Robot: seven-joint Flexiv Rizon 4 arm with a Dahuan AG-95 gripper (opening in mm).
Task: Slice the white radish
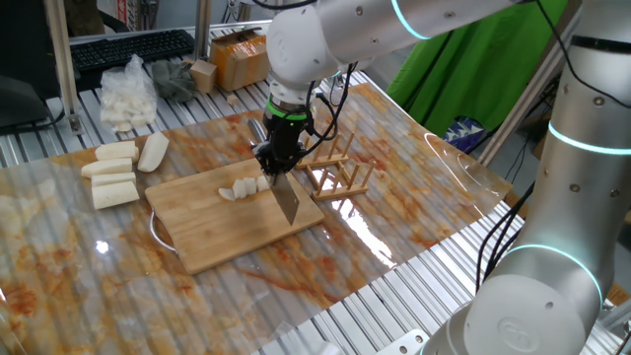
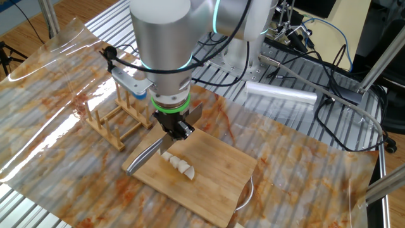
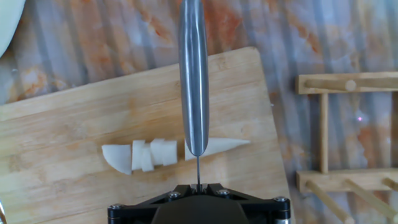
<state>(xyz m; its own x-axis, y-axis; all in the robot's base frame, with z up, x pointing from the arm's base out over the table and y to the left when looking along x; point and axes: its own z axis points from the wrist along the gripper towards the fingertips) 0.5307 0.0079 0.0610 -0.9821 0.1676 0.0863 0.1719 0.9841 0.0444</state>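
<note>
The gripper (image 1: 273, 158) was clamped tight on the knife (image 1: 286, 197), blade pointing down over the board (image 1: 237, 232). The radish (image 3: 168, 152) lay near the middle of the board, several slices cut off at one end, the pointed tip uncut. The blade crossed it just beside the slices. A wooden rack (image 1: 335, 173) stood beside the board

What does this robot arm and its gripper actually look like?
The arm is made of thick, rounded silver-white segments with glowing cyan rings at the joints. A green ring sits above the small black gripper. Black cables loop beside the wrist.
</note>
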